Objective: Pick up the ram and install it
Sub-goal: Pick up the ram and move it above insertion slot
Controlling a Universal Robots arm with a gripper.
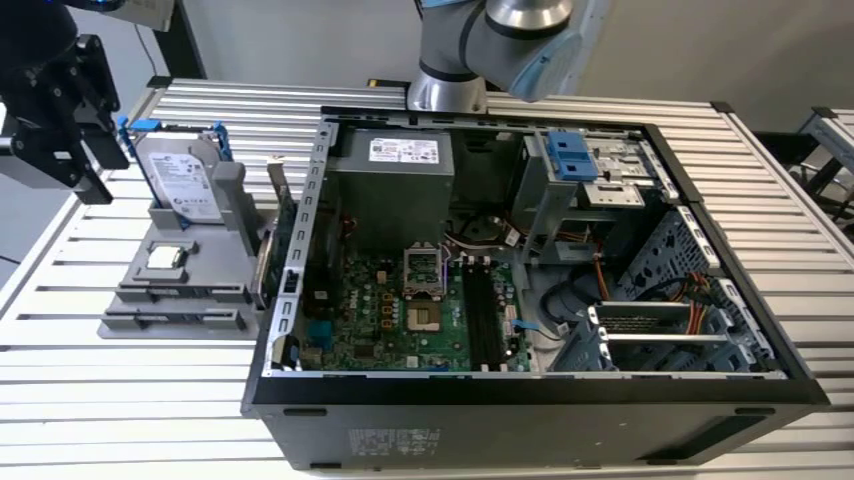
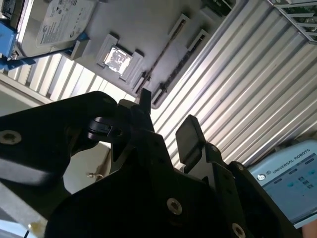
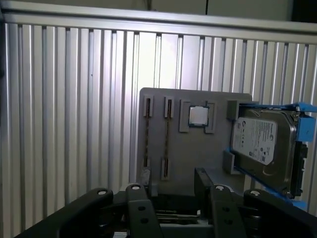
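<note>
Claw (image 3: 173,181) open wide and empty over holder (image 3: 198,148) on worktop (image 3: 74,124); ram (image 3: 167,139) edge-up in slot just ahead, long axis square to closing direction, roughly centred in the gap.

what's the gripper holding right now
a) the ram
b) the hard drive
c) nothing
c: in the first wrist view the gripper stands open with nothing between its jaws, and the hard drive sits beyond it on the gray holder.
</note>
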